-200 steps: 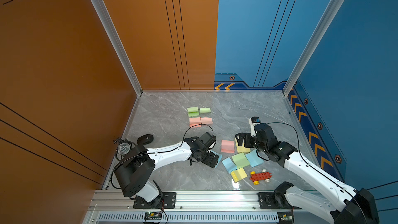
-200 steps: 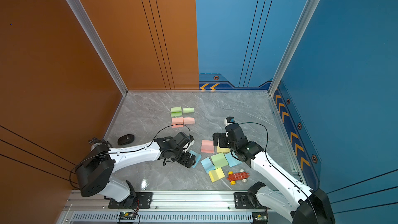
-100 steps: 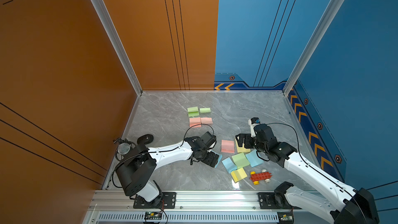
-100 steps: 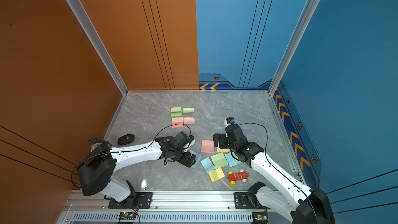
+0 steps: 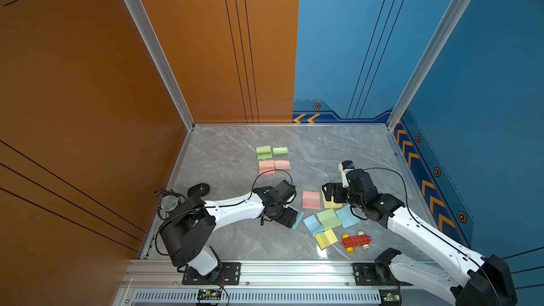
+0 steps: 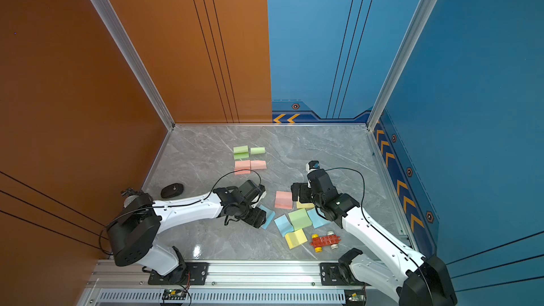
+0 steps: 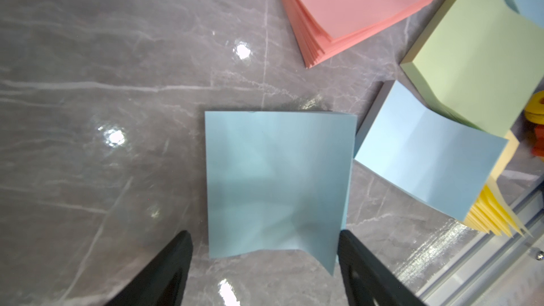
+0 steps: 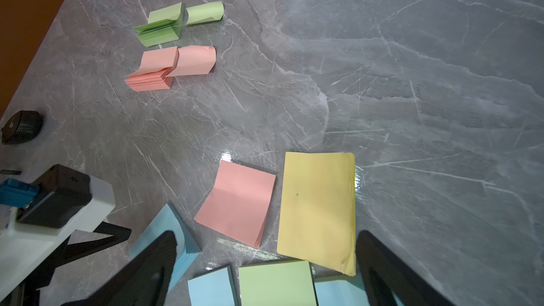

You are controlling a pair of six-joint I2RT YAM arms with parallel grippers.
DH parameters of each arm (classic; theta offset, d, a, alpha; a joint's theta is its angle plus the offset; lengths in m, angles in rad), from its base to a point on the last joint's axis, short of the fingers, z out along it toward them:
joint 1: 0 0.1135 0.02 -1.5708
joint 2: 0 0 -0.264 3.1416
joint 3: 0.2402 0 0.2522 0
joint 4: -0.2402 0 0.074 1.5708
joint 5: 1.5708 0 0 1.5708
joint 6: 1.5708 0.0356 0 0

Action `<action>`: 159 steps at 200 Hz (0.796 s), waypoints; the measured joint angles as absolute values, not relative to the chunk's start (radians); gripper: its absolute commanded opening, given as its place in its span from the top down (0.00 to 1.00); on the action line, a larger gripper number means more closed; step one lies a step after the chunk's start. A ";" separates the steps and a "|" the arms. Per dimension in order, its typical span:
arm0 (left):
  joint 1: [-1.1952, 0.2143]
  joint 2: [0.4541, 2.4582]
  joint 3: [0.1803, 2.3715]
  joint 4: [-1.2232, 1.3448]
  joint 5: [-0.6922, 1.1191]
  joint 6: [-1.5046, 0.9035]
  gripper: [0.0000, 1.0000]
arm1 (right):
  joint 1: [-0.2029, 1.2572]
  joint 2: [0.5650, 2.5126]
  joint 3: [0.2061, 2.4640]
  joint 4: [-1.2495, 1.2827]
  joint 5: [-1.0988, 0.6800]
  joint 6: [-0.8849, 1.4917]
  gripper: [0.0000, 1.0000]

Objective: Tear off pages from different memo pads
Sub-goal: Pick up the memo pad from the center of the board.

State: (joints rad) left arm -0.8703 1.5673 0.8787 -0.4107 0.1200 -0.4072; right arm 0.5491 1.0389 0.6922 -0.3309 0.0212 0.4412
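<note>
Where marble (image 5: 229, 154) spreads, 9 memo pads (image 5: 311, 199), 2 curled pages (image 5: 280, 150).

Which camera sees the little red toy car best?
A top view: the whole toy car shows, red body and all its wheels. Both top views show it alike. The left wrist view catches only a red-and-yellow sliver at the picture's edge; the right wrist view misses it.

The left arm (image 5: 235, 209) lies stretched out low from its base, reaching toward the middle. Its wrist bends so the left gripper (image 7: 265, 239) points down, and its black jaws stand wide apart. The right arm (image 5: 418, 231) comes in from the other side, bent at the elbow. The right gripper (image 8: 265, 239) tips forward and down, with its jaws wide apart too.
</note>
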 measured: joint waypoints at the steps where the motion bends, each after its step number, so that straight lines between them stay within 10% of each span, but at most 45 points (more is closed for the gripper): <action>1: -0.870 1.567 0.879 -0.411 0.120 -0.407 0.22 | 0.549 1.039 0.692 -0.331 0.021 0.441 0.04; 119: -0.857 1.567 0.879 -0.411 0.099 -0.407 0.30 | 0.750 1.092 0.685 -0.175 -0.056 -0.016 0.22; 159: -0.856 1.567 0.879 -0.411 0.098 -0.407 0.30 | 0.736 1.123 0.614 -0.021 -0.171 -0.319 0.43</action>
State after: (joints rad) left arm -0.8562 1.5673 0.8787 -0.4107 0.0982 -0.4068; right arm 0.7357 1.1229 0.6136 -0.0212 -0.1707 -0.3187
